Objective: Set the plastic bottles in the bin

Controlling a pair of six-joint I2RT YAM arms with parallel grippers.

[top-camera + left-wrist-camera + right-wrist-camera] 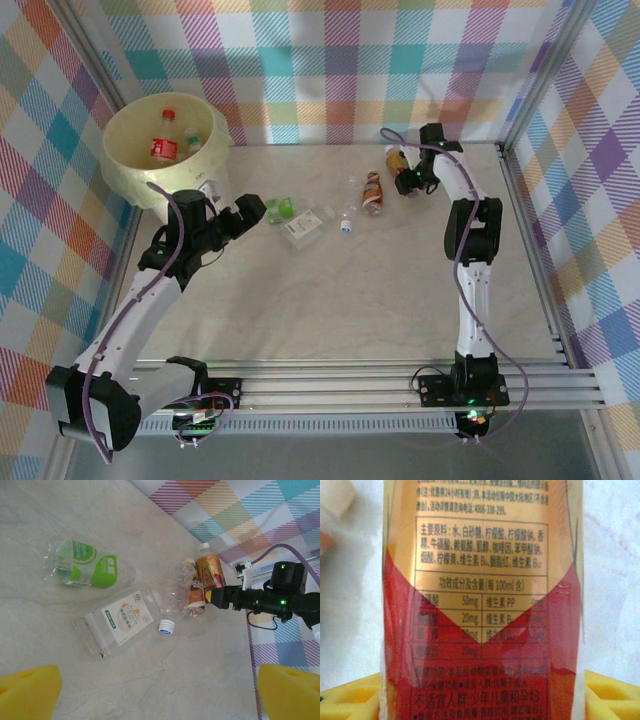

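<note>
Bottle (pixel 210 572) lies cap toward the plaid wall (pixel 340 60) on marble table (pixel 350 290); right claw (pixel 216 598) straddles it, grip unclear; left claw (pixel 255 210) spread.

- The pale marbled table (pixel 380 290) bore the bin (pixel 140 180) at far left.
- A green-labelled bottle (pixel 85 565), a white-labelled bottle (pixel 120 622), a brown-labelled bottle (pixel 194 592) and a red-and-gold bottle (pixel 210 572) lay on it.

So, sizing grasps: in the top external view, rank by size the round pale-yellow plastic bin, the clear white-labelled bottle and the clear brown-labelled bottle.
1. Round pale-yellow plastic bin, by far.
2. Clear white-labelled bottle.
3. Clear brown-labelled bottle, narrower; these two are close.
</note>
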